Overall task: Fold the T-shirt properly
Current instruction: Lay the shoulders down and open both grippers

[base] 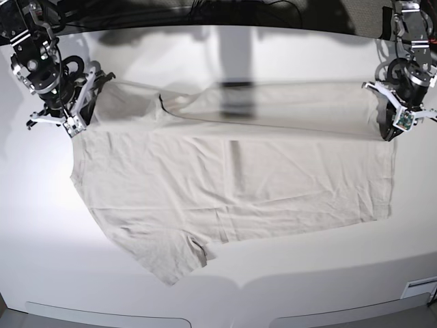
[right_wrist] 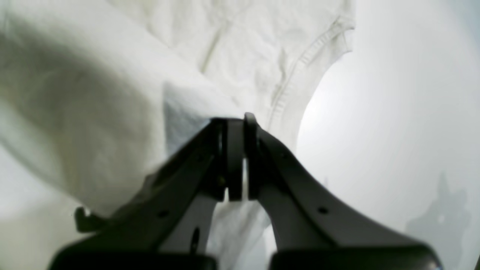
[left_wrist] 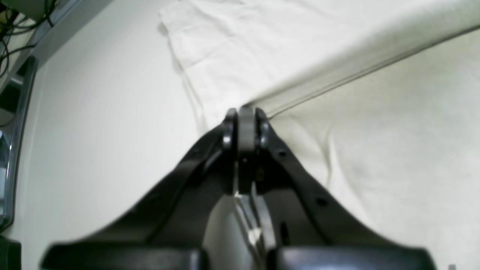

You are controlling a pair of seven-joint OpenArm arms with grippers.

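Note:
The pale beige T-shirt [base: 232, 178] lies spread across the white table, its far long edge lifted and stretched taut between the two grippers. My left gripper [left_wrist: 245, 112] is shut on a stitched hem corner of the T-shirt [left_wrist: 375, 150]; in the base view it [base: 395, 131] stands at the far right. My right gripper [right_wrist: 236, 122] is shut on a fold of the T-shirt [right_wrist: 93, 112] near a ribbed hem; in the base view it [base: 74, 126] is at the far left, by the neck end. One sleeve [base: 179, 263] points toward the front edge.
The white table [base: 321, 280] extends around the shirt on all sides. A small label [base: 420, 287] sits at the front right corner. Cables and a metal rail [left_wrist: 15, 75] run along the table's edge in the left wrist view. A dark shadow falls at the back middle.

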